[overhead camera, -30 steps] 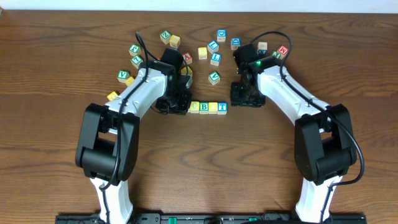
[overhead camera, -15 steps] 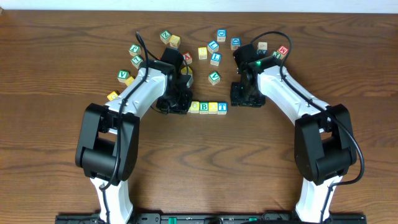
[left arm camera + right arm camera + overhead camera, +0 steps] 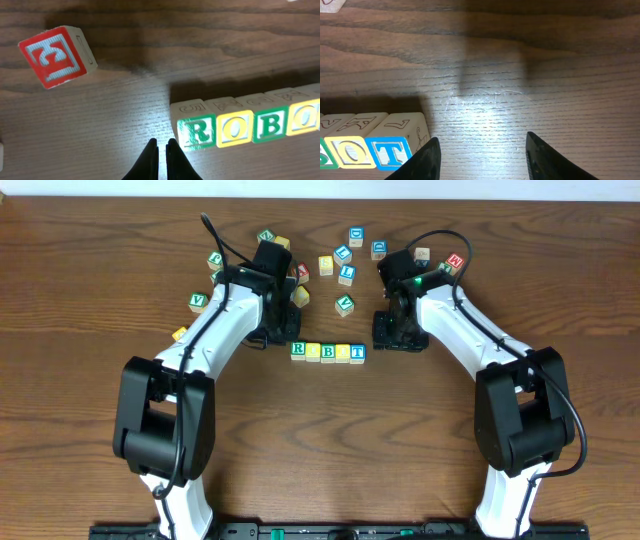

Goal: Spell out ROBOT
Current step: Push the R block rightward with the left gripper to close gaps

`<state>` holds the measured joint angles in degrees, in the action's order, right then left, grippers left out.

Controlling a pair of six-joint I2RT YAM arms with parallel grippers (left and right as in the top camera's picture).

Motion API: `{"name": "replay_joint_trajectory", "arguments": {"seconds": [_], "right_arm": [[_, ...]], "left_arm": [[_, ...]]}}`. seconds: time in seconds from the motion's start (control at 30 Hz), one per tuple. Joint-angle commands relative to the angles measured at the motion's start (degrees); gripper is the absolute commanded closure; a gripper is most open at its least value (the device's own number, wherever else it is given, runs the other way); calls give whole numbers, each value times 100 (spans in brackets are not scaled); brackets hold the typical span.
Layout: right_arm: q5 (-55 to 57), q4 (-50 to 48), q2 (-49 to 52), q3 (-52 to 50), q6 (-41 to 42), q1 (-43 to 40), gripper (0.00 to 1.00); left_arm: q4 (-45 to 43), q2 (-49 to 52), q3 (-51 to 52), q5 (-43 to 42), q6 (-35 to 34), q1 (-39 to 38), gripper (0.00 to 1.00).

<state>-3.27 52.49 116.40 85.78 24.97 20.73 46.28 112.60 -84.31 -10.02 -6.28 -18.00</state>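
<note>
The left gripper [image 3: 162,146] has pulled back; the green R cube [image 3: 196,132] now sits uncovered just right of its jaws.

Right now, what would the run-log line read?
row of blocks: reads ROBOT, side by side | left gripper: shut, empty, near R block | right gripper: open, empty, near T block

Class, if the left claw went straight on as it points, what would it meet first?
Probably bare table: the line from the left claw runs beside the R cube; depth unclear.

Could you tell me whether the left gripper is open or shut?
Shut: on the left gripper, the jaws nearly touch, nothing between them, beside the R cube.
</note>
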Motion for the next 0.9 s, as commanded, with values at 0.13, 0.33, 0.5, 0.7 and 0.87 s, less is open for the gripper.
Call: {"name": "replay_joint_trajectory", "arguments": {"seconds": [0.13, 0.33, 0.5, 0.7, 0.87], "right_arm": [[31, 20, -140, 105, -37, -46, 51], [31, 22, -140, 105, -39, -46, 51], [31, 22, -140, 105, -39, -46, 51], [31, 26, -140, 105, -37, -46, 51], [31, 26, -140, 105, -37, -46, 51]], "left_arm": [[-15, 317, 4, 166, -203, 24, 92], [-13, 317, 101, 120, -264, 11, 92], [-57, 317, 229, -2, -264, 2, 92], [-79, 317, 278, -74, -262, 2, 93], [-109, 317, 278, -302, -262, 2, 92]]}}
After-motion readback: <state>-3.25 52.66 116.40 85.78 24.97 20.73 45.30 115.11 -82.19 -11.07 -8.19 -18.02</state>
